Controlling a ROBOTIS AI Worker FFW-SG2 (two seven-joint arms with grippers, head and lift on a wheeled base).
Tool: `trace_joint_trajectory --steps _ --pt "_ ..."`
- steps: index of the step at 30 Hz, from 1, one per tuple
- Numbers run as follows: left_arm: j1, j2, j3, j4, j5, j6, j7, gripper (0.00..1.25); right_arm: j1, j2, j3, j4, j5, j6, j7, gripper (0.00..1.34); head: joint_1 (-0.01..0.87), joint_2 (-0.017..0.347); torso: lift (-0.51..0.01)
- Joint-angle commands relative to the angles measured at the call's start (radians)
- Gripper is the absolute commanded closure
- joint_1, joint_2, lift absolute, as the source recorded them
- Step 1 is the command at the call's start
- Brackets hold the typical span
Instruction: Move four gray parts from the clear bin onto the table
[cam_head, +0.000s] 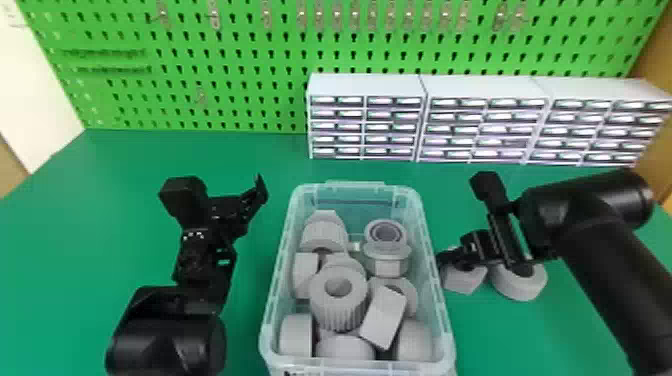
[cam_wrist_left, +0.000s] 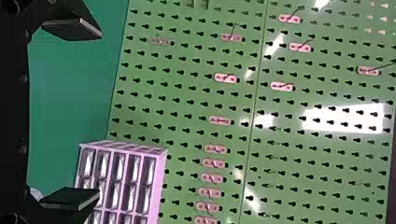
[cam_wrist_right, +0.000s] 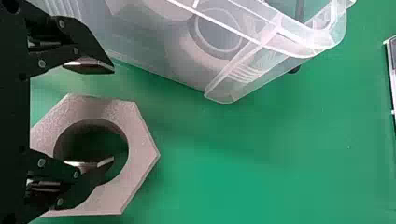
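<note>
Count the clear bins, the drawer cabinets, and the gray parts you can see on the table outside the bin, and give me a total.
Clear bin: 1
Drawer cabinets: 3
Gray parts outside the bin: 2
Total: 6

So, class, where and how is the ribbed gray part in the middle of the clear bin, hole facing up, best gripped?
I'd grip the ribbed gray part from above, fingers on opposite sides of its outer wall near the top. It stands roughly upright, its top uncovered, while the clear bin walls it in sideways.
</note>
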Motion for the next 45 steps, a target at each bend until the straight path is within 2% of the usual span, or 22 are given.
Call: trace_joint_trajectory --steps 1,7,16,33,45 --pt "0.003 0.0 0.001 0.0 0.0 -0.002 0.0 0.1 -0.001 0.0 0.0 -0.008 -0.006 0.009 0.001 0.55 0.693 0.072 -0.052" --pt "0.006 0.0 0.003 0.0 0.0 -0.009 0.0 0.1 -0.002 -0.002 0.0 -0.035 -0.006 0.029 0.001 0.55 0.693 0.072 -0.052" --pt "0.006 0.0 0.003 0.0 0.0 -0.009 0.0 0.1 -0.002 -0.005 -0.016 -0.172 0.043 0.121 0.0 0.55 0.693 0.072 -0.052" --pt "0.007 0.0 0.004 0.0 0.0 -0.011 0.0 0.1 -0.031 -0.008 -0.013 -0.403 0.042 0.236 0.021 0.55 0.693 0.072 -0.052" --pt "0.012 0.0 0.01 0.0 0.0 -0.011 0.0 0.1 -0.048 0.002 0.029 -0.443 0.04 0.237 0.072 0.55 0.693 0.072 -0.052"
